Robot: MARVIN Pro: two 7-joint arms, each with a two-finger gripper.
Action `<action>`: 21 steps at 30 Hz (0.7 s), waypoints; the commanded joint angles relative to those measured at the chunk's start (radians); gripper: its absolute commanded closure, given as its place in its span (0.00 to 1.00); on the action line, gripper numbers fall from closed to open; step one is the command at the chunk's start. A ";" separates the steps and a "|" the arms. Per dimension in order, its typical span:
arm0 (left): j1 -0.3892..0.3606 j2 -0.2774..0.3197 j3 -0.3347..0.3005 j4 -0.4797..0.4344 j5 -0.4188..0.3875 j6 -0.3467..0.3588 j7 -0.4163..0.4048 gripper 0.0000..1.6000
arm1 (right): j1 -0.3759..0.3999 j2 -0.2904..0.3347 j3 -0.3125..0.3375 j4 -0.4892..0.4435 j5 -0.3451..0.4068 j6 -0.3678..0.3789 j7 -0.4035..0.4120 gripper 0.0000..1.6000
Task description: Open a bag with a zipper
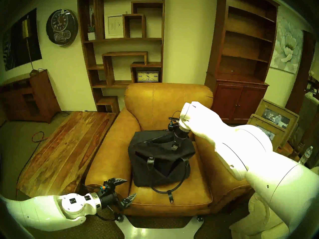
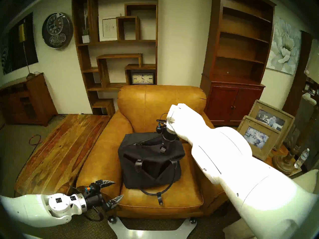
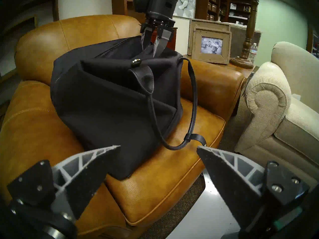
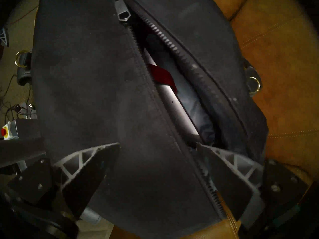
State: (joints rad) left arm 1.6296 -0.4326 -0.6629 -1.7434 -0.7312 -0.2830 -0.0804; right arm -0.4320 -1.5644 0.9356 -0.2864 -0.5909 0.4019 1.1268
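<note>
L pincer (image 1: pixel 125 190): nearest to the robot, at front-left corner of the armchair, just off the seat edge; fingers spread wide, nothing btwn them, clear of bag.
Armchair (image 1: pixel 169 99): tan leather, the landmark; seat cushion carries the bag.
Bag (image 1: pixel 155 157): black fabric, sits mid-seat on the armchair, upright but slumped; its right end is close to chair's right armrest.
Handle (image 1: pixel 165 190): black leather loop, fallen fwd off bag onto seat front; short strap tab hangs from it near cushion edge.
Zipper (image 4: pixel 165 43): runs along bag top; teeth parted over most of its length, gap shows a grey tube and a red strip inside; pull (image 4: pixel 123 14) sits at the bag's left end as seen from the head view.
Metal rings (image 4: pixel 253 84): one on each side of bag, at handle mounts.
R pincer (image 4: pixel 158 144): over bag's right end, pointing steeply down, towards chair's back; fingers apart, gripping nothing; one tip over the fabric, other tip at the zipper gap. Can't tell if either touches.
Wood tabletop (image 1: pixel 65 147): left of armchair, bare.
Picture frames (image 1: pixel 274 119): right of armchair, leaning.
Shelves (image 1: pixel 124 43): behind armchair, w/ small clock (image 1: pixel 148 76).
</note>
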 commanded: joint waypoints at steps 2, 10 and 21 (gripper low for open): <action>-0.003 -0.002 -0.001 -0.005 0.000 -0.002 -0.001 0.00 | 0.022 0.057 0.034 -0.026 0.016 0.011 -0.039 0.00; -0.005 -0.002 0.001 -0.004 0.000 -0.002 0.000 0.00 | 0.017 0.106 0.072 -0.035 0.031 0.029 -0.080 0.00; -0.008 -0.002 0.005 -0.005 0.000 -0.003 0.001 0.00 | -0.037 0.073 0.089 -0.059 0.042 0.042 -0.094 0.00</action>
State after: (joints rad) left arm 1.6239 -0.4324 -0.6560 -1.7421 -0.7311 -0.2830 -0.0789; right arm -0.4464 -1.4683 1.0257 -0.3156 -0.5523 0.4413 1.0401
